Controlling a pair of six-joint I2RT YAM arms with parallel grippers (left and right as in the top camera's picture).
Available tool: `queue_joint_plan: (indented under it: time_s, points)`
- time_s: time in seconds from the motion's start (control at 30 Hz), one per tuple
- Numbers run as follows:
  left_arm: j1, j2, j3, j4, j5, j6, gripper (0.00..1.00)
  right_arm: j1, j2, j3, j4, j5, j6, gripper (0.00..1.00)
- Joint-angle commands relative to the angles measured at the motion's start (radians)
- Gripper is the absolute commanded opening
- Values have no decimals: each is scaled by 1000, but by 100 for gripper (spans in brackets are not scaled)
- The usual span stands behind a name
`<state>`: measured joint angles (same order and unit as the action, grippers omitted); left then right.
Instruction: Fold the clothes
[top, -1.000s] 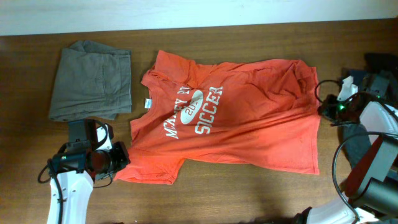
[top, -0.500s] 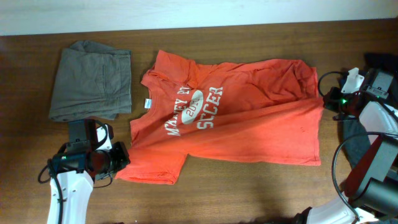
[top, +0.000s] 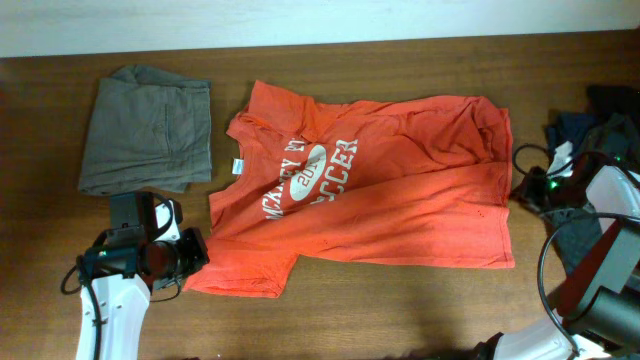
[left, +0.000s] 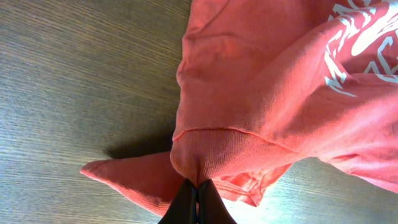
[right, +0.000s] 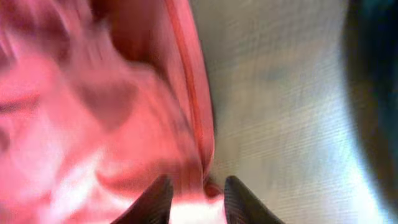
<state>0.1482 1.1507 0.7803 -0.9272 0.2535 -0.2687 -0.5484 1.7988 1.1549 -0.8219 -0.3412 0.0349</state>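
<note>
Overhead, layout: orange-red T-shirt (top: 380, 200) spread lettering-up across the middle of the counter (top: 400, 310), judged to be laid flat for folding. Grey-brown garment (top: 148, 130) already folded at far left. Dark garments (top: 575, 128) heaped at the right edge.
Overhead, hands: left hand (top: 195, 255) set on the near-left sleeve. Right hand (top: 525, 188) just beside the right hem.
Left wrist, grip: fingers fully closed, sleeve fabric pinched between them and bunched just beyond. Sleeve judged to be held as an anchor so the cloth can be drawn taut.
Right wrist, grip: view blurred. Fingers (right: 158, 199) parted, hem edge running into the gap, no clamping seen. Hem judged not gripped.
</note>
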Motion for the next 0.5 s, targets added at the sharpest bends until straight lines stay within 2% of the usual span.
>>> queue_joint_plan:
  time_s: [0.0,0.1,0.2,0.27,0.37,0.47]
  points:
    - [5,-7,10,-1,-7,16,0,-3,-19,11,-122,24,41,40]
    - [5,-6,10,-1,-7,16,1,-3,-19,10,-243,166,119,43]
    - [5,-7,10,0,-7,16,1,0,-19,-26,-323,169,166,47]
    - [5,-6,10,0,-7,16,1,-1,-19,-85,-299,146,165,55]
    - [5,-6,10,3,-7,16,1,-1,-19,-134,-258,125,165,59]
    - [5,-6,10,3,-7,16,1,-1,-19,-196,-172,12,161,61]
